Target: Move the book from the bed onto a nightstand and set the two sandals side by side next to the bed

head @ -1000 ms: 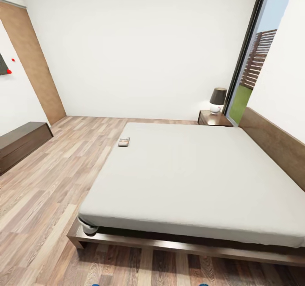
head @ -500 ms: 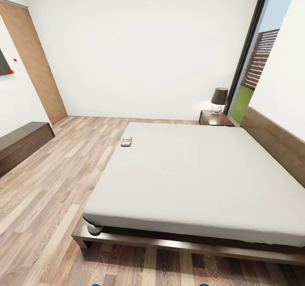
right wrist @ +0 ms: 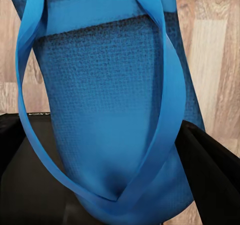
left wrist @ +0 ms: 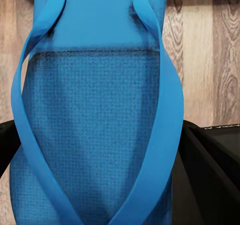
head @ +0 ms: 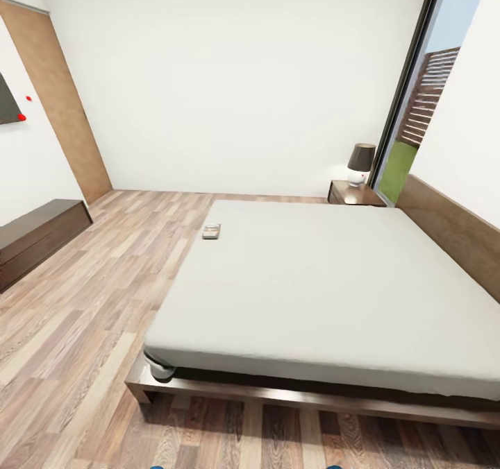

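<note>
The book (head: 211,231) lies flat near the left edge of the bed (head: 326,288), a large grey-white mattress on a dark wooden frame. The nightstand (head: 345,193) with its black-shaded lamp (head: 360,164) stands at the bed's far corner by the headboard (head: 451,233). In the left wrist view a blue sandal (left wrist: 95,100) hangs between the black fingers (left wrist: 212,170) of my left gripper (left wrist: 107,160), above the wood floor. My right gripper (right wrist: 115,170) holds the other blue sandal (right wrist: 110,85) the same way, its fingers (right wrist: 212,175) pressed on both sides.
A long low dark cabinet (head: 35,236) runs along the left wall, with a wooden door (head: 59,101) beyond it. A tall window (head: 417,108) stands behind the nightstand. Wood floor (head: 104,295) stretches left of the bed and along its foot.
The head view has shifted a little, so the bed's near corner and the book sit slightly further right in the picture. Nothing in the room has moved.
</note>
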{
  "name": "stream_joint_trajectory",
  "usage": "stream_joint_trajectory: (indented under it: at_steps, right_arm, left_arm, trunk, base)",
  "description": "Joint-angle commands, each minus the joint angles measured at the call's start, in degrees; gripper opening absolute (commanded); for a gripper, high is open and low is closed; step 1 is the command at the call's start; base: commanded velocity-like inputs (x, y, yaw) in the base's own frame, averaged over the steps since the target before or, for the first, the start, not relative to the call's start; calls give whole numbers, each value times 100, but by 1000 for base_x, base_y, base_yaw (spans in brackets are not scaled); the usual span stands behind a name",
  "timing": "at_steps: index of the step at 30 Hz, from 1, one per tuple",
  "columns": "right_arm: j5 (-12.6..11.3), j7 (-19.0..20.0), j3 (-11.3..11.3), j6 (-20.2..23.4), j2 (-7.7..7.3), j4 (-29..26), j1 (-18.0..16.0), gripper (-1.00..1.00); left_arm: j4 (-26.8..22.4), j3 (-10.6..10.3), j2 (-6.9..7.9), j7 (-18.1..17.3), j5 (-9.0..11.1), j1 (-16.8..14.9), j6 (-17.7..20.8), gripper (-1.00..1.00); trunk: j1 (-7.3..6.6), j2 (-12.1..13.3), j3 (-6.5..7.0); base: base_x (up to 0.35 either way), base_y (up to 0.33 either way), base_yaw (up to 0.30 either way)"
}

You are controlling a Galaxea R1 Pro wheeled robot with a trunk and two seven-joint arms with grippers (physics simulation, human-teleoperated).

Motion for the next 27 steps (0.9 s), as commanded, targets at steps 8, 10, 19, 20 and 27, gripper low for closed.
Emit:
stream_joint_trajectory:
  at_steps: [8,10,19,20,27]
  right_arm:
    - [69,31,-43,-10,21,-10,-3,-100]
    - [89,29,-24,-10,37,-13,-3,-100]
    - [98,-126,-19,36,68,-19,-3,-100]
    - [96,-174,-18,41,71,-18,-3,-100]
    - [100,-686,-11,124,267,-17,-10,-100]
  left_arm:
    - [-6,-51,-5,23,29,-3,18,-100]
    - [-6,-51,-31,29,27,-7,73,-100]
    - [-95,-47,-248,595,64,-177,1677,-100]
    - [-113,-46,-252,614,68,-207,1764,-100]
    - [-193,-19,-297,686,94,-443,2057,-100]
  trunk:
    - [2,-11,-12]
    - [2,-11,-12]
    - [2,-11,-12]
    - [2,-11,-12]
    - [2,-11,-12]
  base:
    - [-18,17,0]
    - [-3,3,0]
    - [-1,1,0]
    - [0,0,0]
    - [0,0,0]
